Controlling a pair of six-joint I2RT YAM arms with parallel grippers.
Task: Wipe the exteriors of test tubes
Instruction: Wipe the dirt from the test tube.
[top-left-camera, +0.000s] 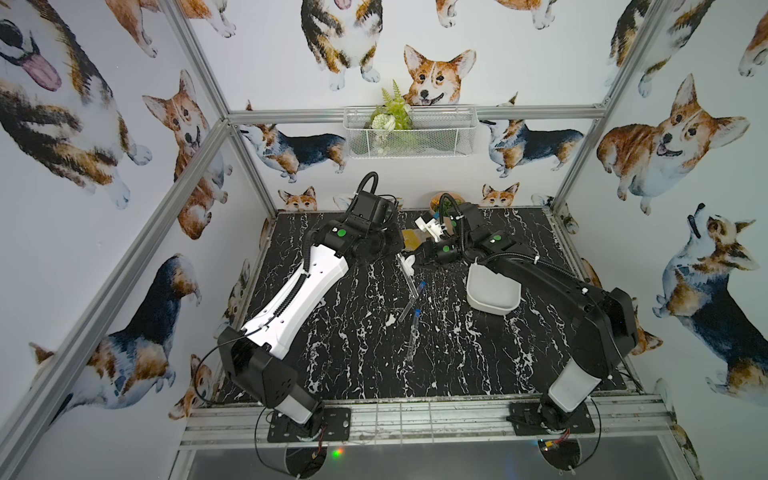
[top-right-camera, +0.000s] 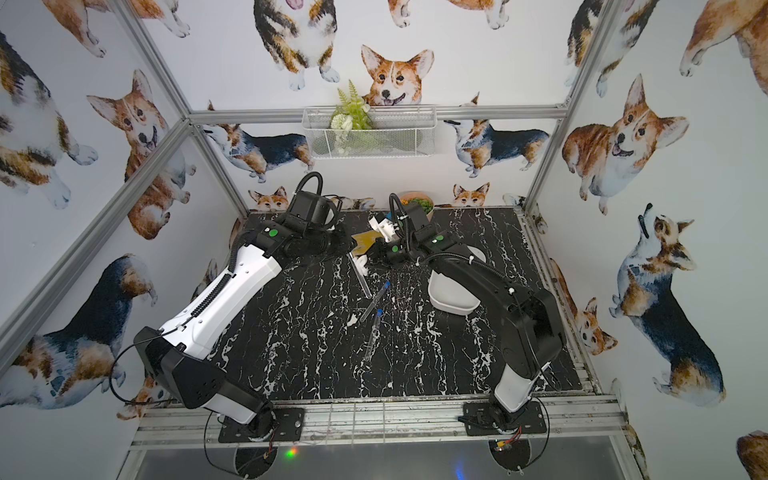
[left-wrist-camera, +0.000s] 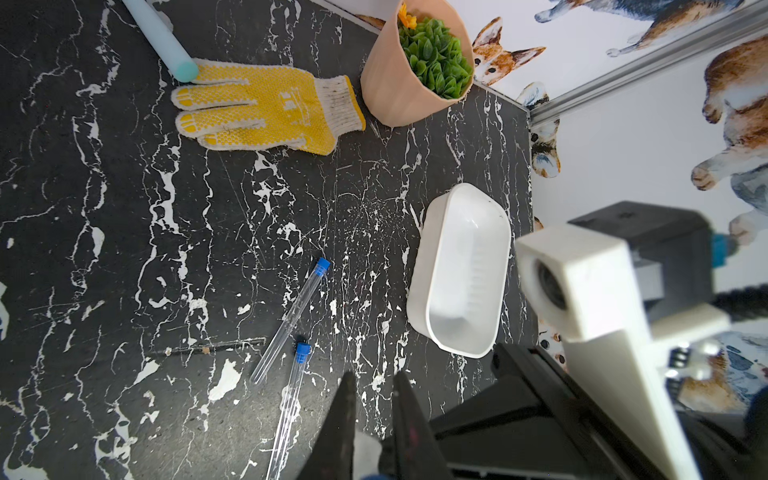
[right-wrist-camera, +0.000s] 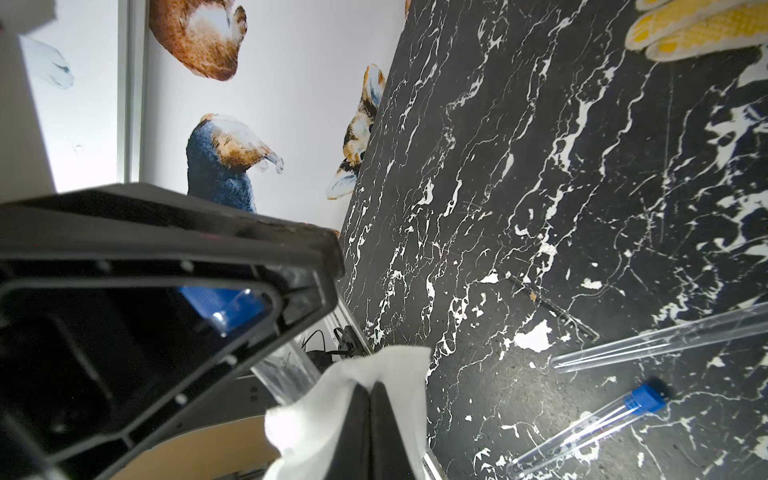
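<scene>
My left gripper (left-wrist-camera: 372, 380) is shut on one clear test tube (top-left-camera: 411, 282), which slants down from it toward the table. The tube's blue cap (right-wrist-camera: 224, 307) shows through the gripper's frame. My right gripper (right-wrist-camera: 369, 388) is shut on a white wipe (right-wrist-camera: 390, 370), which sits against the held tube's clear wall (right-wrist-camera: 286, 374) close to the left gripper. Two more test tubes lie on the black marble table in front of both grippers. One (left-wrist-camera: 291, 320) lies slanted with its blue cap away from me, and the other (left-wrist-camera: 291, 399) lies just beside it.
A white oblong tub (top-left-camera: 492, 291) stands right of the tubes, partly under my right arm. At the back lie a yellow glove (left-wrist-camera: 266, 108), a light-blue trowel handle (left-wrist-camera: 160, 37) and a potted plant (left-wrist-camera: 411, 70). A wire basket (top-left-camera: 436, 133) hangs on the rear wall.
</scene>
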